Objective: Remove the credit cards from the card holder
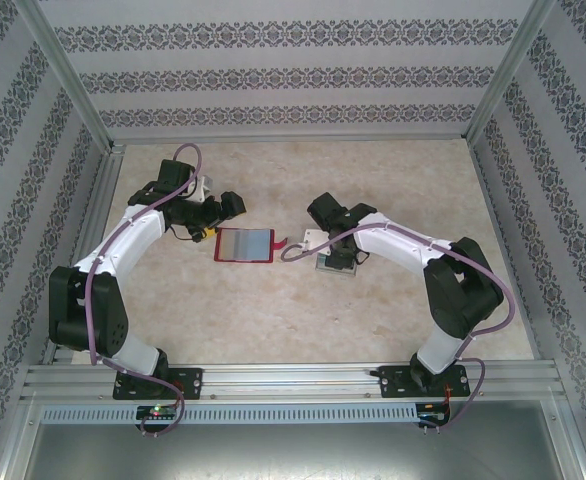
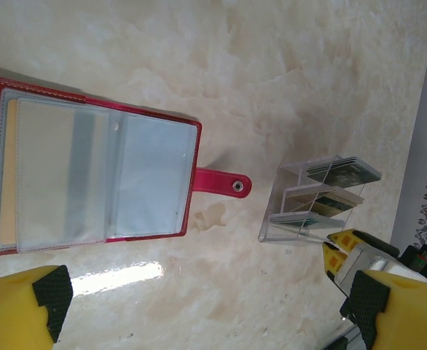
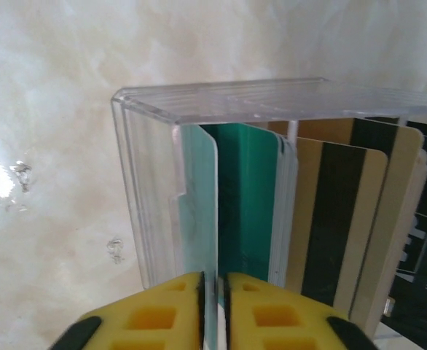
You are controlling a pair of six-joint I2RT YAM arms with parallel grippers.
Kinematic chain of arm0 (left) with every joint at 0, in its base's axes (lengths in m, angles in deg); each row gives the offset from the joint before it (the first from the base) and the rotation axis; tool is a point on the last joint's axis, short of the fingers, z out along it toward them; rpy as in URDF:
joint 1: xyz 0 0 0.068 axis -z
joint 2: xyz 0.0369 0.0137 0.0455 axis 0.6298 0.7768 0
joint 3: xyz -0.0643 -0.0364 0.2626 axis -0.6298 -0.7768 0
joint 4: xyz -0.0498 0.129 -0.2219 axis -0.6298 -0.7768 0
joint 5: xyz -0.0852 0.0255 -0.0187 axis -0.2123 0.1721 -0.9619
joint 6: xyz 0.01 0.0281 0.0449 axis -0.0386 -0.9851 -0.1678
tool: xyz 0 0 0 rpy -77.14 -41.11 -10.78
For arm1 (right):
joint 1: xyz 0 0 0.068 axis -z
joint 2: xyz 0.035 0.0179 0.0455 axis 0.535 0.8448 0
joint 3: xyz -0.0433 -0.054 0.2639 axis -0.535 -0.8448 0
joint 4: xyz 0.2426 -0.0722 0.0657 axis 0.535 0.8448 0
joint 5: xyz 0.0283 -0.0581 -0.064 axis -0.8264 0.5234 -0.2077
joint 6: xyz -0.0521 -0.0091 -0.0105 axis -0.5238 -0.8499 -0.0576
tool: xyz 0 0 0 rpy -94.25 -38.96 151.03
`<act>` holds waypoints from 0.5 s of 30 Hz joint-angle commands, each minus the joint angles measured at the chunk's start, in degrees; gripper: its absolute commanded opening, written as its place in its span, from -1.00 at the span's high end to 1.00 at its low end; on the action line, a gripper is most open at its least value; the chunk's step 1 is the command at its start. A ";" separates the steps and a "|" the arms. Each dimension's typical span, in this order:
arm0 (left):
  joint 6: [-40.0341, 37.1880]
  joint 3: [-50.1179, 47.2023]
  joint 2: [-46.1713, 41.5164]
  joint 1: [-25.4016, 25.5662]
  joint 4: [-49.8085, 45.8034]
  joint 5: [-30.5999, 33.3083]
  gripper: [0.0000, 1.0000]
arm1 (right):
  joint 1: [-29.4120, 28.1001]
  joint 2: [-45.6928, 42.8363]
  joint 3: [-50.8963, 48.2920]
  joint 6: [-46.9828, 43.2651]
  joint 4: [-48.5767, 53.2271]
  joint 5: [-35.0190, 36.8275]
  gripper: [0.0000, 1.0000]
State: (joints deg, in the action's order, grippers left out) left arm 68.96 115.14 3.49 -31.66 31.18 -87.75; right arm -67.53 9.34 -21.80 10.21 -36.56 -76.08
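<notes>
From above: red card holder [image 1: 245, 244] lying open and flat near the middle of the counter [image 1: 393, 180]. Left fingers [image 1: 221, 217] just beside the holder's upper left corner, spread wide, holding nothing. Right fingers [image 1: 331, 254] down over a small clear stand [image 1: 341, 270], near the holder on its right side but not touching it.

From the left wrist: card holder [image 2: 89, 175] open, with the see-through grey pockets facing up. Edge of a beige card [image 2: 4, 211] tucked in at the left side of the pockets. A grey stripe showing through one pocket, too blurry to say more. Little red tab [image 2: 224, 183] sticking out flat toward the clear stand [image 2: 294, 179]. Credit cards [image 2: 342, 173] standing in rows inside that stand. Left fingers [image 2: 206, 297] wide open low in the picture, one yellow tip at each side, bare counter between them. Right fingers [image 2: 339, 251] right at the near corner of the stand.

From the right wrist: right fingers [image 3: 213, 313] almost closed, on either side of the thin edge of a light teal card [image 3: 199, 204]. That card upright at the left end of the clear stand [image 3: 272, 98]. Next to it a darker green card [image 3: 246, 197], then beige cards with black stripes [image 3: 337, 219], then a black card [image 3: 421, 240] at the far right. All upright, packed side by side.
</notes>
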 commanded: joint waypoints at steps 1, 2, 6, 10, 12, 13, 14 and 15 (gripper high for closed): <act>-0.91 0.17 -0.43 -0.62 0.18 -0.42 -0.99 | 0.58 0.08 0.24 1.36 -1.20 3.41 0.47; -0.82 0.21 -0.40 -0.68 0.28 -0.50 -0.99 | 0.65 -0.23 -0.09 1.91 -1.82 4.52 0.39; -0.82 0.15 -0.18 -0.69 0.45 -0.51 -0.99 | 1.30 -0.94 0.41 4.70 -1.59 6.18 0.38; -0.82 0.06 0.03 -0.67 0.47 -0.44 -0.99 | 2.26 -1.93 0.71 8.61 -1.28 6.94 0.36; -0.82 0.11 0.19 -0.62 0.45 -0.50 -0.99 | 2.40 -2.42 0.36 10.07 -1.54 7.51 0.36; -0.82 0.02 0.18 -0.69 0.46 -0.42 -0.99 | 2.36 -2.72 0.43 11.25 -1.43 7.53 0.36; -0.82 -0.01 0.12 -0.67 0.37 -0.42 -0.99 | 2.38 -3.10 0.63 12.62 -1.23 6.97 0.35; -0.94 0.07 0.11 -0.63 0.28 -0.28 -0.99 | 2.32 -3.81 0.93 14.28 -1.10 6.19 0.34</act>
State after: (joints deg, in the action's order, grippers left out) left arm 68.96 115.14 3.49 -31.66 31.18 -87.75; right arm -65.43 8.32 -21.80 19.28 -38.07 -70.41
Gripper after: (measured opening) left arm 0.994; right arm 0.326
